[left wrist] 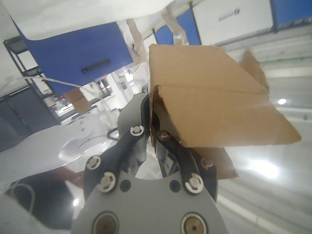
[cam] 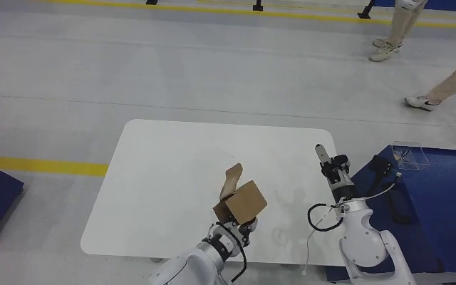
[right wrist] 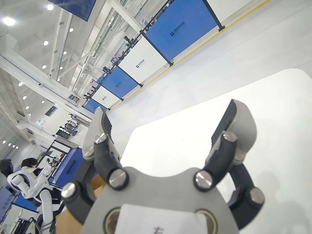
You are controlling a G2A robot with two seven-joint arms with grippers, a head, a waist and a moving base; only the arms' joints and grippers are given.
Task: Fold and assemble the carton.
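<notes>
The white table (cam: 171, 164) spans the middle of the top view. The brown carton (cam: 246, 201) is held at lower centre, its edge pinched tight by the left gripper (left wrist: 150, 115). At right, the right gripper (right wrist: 168, 109) gapes wide, empty.

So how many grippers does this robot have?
2. The left gripper is shut on the carton, over the table's near edge; the right gripper is open, over the table's right side.
</notes>
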